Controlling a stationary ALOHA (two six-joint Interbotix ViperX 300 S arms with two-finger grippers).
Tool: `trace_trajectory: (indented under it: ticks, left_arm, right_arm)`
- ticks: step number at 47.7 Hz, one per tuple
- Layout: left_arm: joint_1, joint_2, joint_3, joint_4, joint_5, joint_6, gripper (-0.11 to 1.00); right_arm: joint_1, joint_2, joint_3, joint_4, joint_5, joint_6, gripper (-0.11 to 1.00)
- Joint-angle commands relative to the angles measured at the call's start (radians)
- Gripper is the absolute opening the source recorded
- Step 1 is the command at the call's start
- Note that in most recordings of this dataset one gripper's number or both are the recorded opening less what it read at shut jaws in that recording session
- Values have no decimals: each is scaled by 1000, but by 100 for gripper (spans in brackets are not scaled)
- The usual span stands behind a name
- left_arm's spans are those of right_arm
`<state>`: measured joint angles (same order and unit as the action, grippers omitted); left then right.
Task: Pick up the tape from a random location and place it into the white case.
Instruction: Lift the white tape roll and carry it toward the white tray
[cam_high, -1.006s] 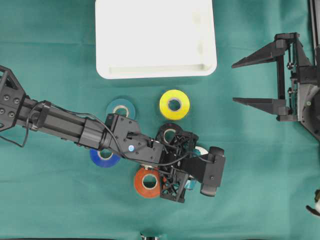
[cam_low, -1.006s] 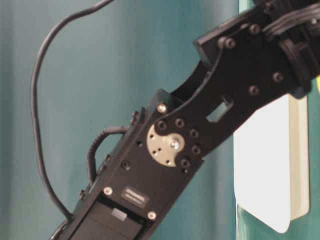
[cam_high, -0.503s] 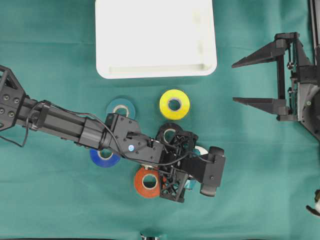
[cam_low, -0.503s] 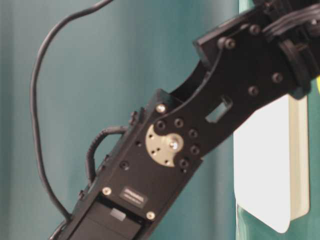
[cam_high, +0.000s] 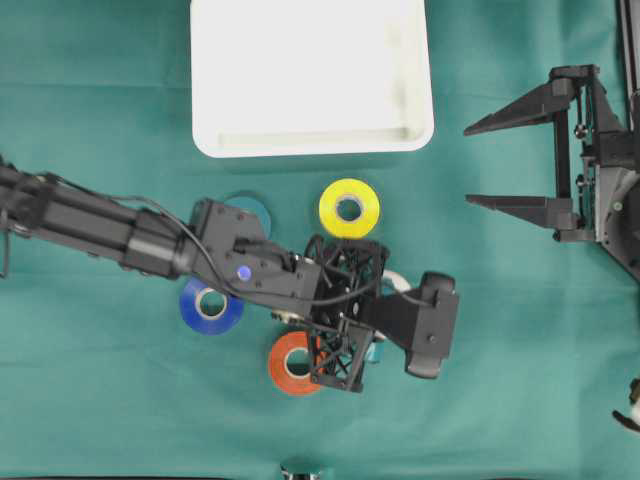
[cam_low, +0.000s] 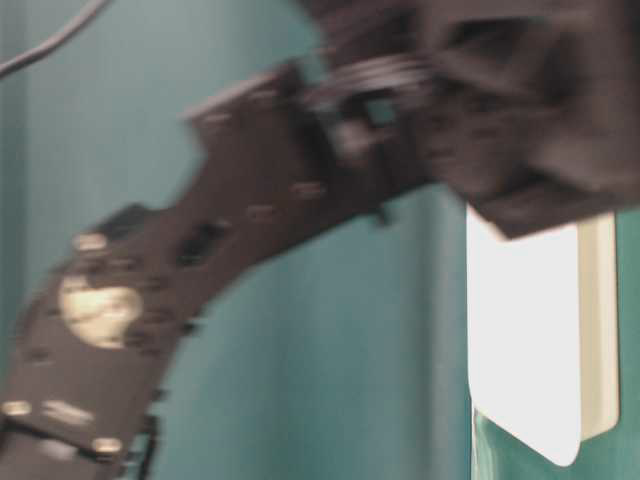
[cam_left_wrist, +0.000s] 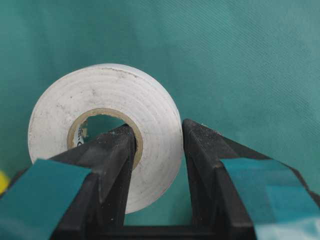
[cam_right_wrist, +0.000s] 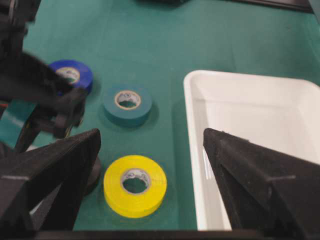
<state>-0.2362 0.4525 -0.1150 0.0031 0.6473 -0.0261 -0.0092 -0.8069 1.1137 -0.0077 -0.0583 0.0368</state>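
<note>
The tape in hand is a white roll (cam_left_wrist: 112, 90). My left gripper (cam_left_wrist: 159, 131) is shut on it, one finger through the core hole and the other against the outer face. From overhead, the left gripper (cam_high: 362, 310) hangs among the other rolls, with only a sliver of the white roll (cam_high: 394, 283) showing. The white case (cam_high: 310, 147) lies at the top centre and nothing shows inside it. At the right edge, my right gripper (cam_high: 467, 165) stands open with nothing in it, and its wrist view shows the case rim (cam_right_wrist: 192, 125).
On the green cloth lie a yellow roll (cam_high: 349, 208), a blue roll (cam_high: 210, 305), an orange roll (cam_high: 292, 362) and a teal roll (cam_high: 250, 207) half under the left arm. The left arm fills the blurred table-level view, beside the case (cam_low: 525, 340).
The left arm has swung, carrying its gripper and the white roll slightly toward the case. It now covers the black roll and most of the teal one. The right arm is still.
</note>
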Motion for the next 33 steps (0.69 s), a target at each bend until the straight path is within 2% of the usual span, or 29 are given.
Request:
trace_trajectory:
  ticks: [1, 17, 33]
  left_arm:
    - [8, -80, -34, 6, 18, 3, 27]
    - [15, -229, -43, 6, 72, 34, 27]
    - [14, -275, -74, 6, 135, 34, 27]
  right_arm:
    - [0, 0, -28, -2, -5, 2, 92]
    - [-2, -2, -29, -2, -2, 2, 92]
    - [0, -3, -32, -2, 9, 2, 92]
